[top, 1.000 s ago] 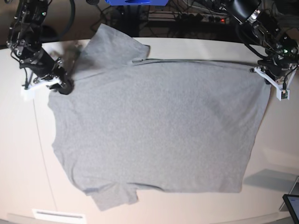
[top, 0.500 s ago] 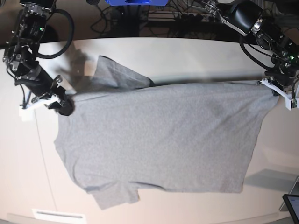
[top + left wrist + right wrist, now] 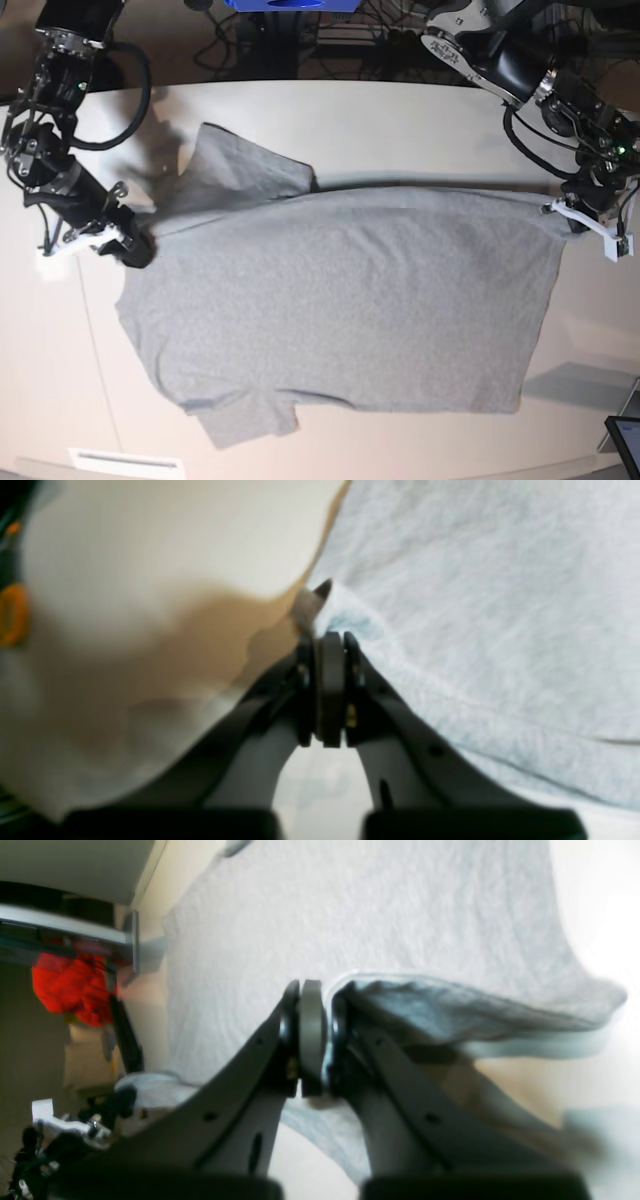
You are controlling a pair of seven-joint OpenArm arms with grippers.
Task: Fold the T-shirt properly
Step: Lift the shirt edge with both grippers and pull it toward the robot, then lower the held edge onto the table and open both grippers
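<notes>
Holding the shirt mid-frame on the table: soft, light heather-grey knit, limp, sags between grips, so I'd pinch corners and hems. Right gripper, at the left, clamped shut on the shoulder edge; left gripper, at the right, clamped on the hem corner.

Two black robot arms reach in from the top corners of the base view. The right gripper, at the left edge, is clamped shut on cloth. The left gripper, at the right edge, is likewise clamped on cloth.
</notes>
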